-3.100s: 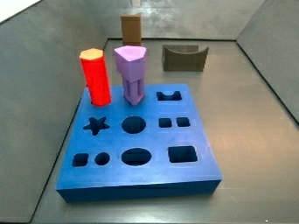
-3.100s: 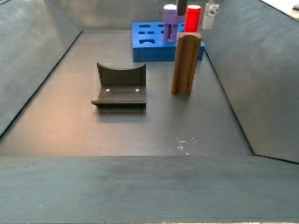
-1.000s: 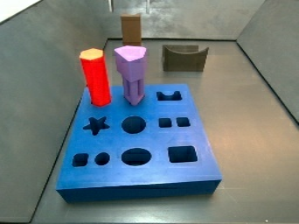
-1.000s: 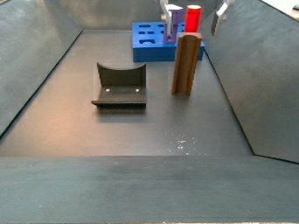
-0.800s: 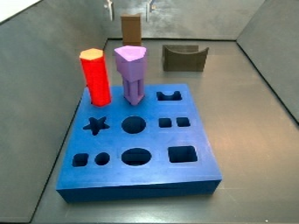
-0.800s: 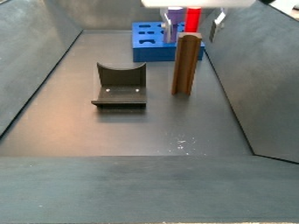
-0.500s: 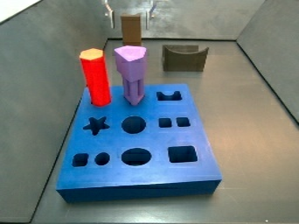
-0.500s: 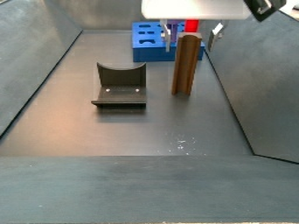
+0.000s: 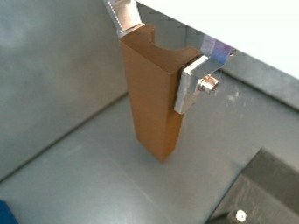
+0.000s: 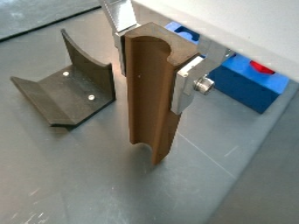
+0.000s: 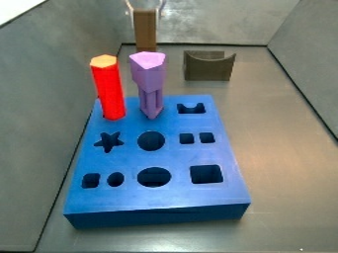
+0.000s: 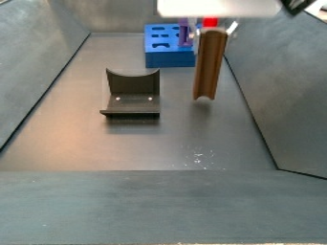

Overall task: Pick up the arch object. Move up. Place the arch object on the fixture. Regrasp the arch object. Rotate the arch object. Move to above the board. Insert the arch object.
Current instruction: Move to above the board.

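The arch object (image 12: 211, 67) is a tall brown column with a notch in its top face. It hangs upright, just clear of the floor, beside the board (image 12: 163, 48). My gripper (image 10: 152, 54) is shut on its upper end, one silver finger (image 10: 187, 83) pressed flat on each side; both wrist views show this grip (image 9: 158, 51). The column's top (image 11: 142, 25) reaches the upper edge of a side view. The dark fixture (image 12: 130, 93) with its U-shaped dip sits on the floor a short way from the column, also seen in a wrist view (image 10: 65, 83).
A red hexagonal peg (image 11: 107, 87) and a purple pentagonal peg (image 11: 148, 84) stand in the blue board (image 11: 158, 168) at its far end, close to the held column. Grey walls (image 12: 45, 67) enclose the floor on both sides.
The gripper came down over the column's top, closed on it, and has lifted it a little; the column now stands higher in both side views.
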